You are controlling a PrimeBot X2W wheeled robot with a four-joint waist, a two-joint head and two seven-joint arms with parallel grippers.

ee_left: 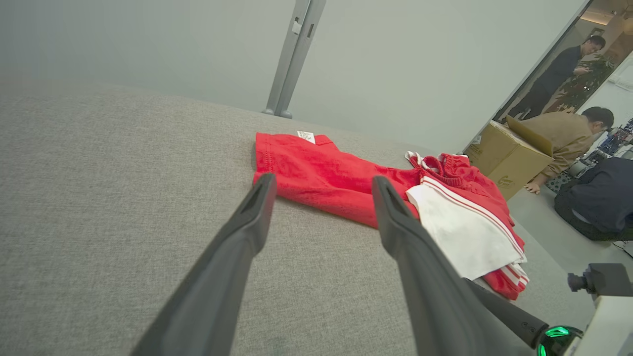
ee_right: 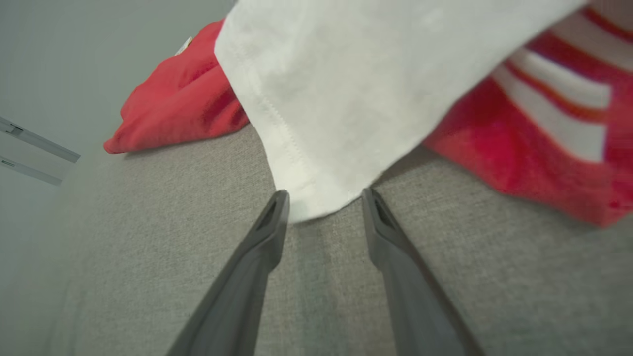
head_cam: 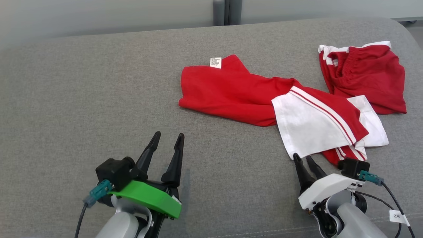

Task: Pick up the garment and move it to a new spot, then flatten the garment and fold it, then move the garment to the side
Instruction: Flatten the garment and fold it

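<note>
Garment (head_cam: 231, 92) — red, with white sleeves — lies rumpled right of centre on the grey cushioned surface (head_cam: 82, 99). Left gripper (head_cam: 169, 135) hovers over bare upholstery, jaws wide apart. Right gripper (head_cam: 302, 156) has its jaws parted around the near corner of a white sleeve (head_cam: 304, 125) — not clamped.

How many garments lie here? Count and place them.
2. Red-and-white top mid-surface, its white corner between the right gripper fingers; red shorts far right beside it. More could hide underneath.
</note>
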